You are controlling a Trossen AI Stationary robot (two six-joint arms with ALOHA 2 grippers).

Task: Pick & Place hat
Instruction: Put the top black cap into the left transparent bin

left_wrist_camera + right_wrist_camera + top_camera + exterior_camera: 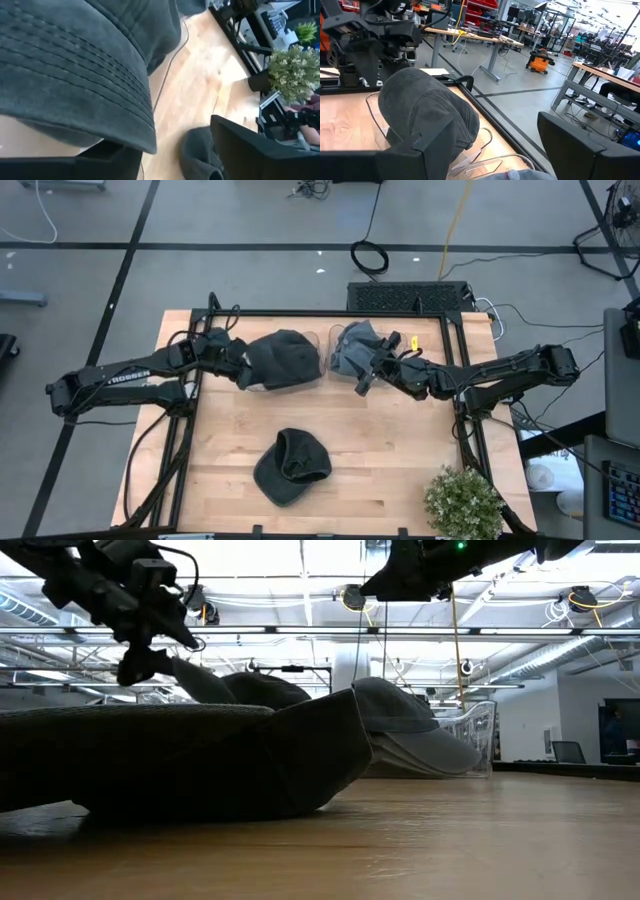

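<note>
Three hats show. A dark hat [285, 358] sits in a clear bin [318, 337] at the table's far side, its stitched brim [75, 75] filling the left wrist view. My left gripper [240, 365] is open beside that brim, on the hat's left. A grey hat [352, 345] lies in the neighbouring bin. My right gripper [362, 380] hovers open just near of it, touching nothing. A third dark cap [290, 467] lies on the table's near middle, large in the low view [200, 760]. My left gripper is open, with the dark hat's brim edge [142, 142] lying just over one finger [107, 160]. Whether brim and finger touch, I cannot tell. The other finger [250, 150] stands well apart from the hat.
A potted plant [462, 502] stands at the table's near right corner. A black frame [300, 313] runs around the table's edges. Bare wood lies between the bins and the cap [197, 150]. Cables and a dark floor mat [405, 297] lie beyond the far edge.
</note>
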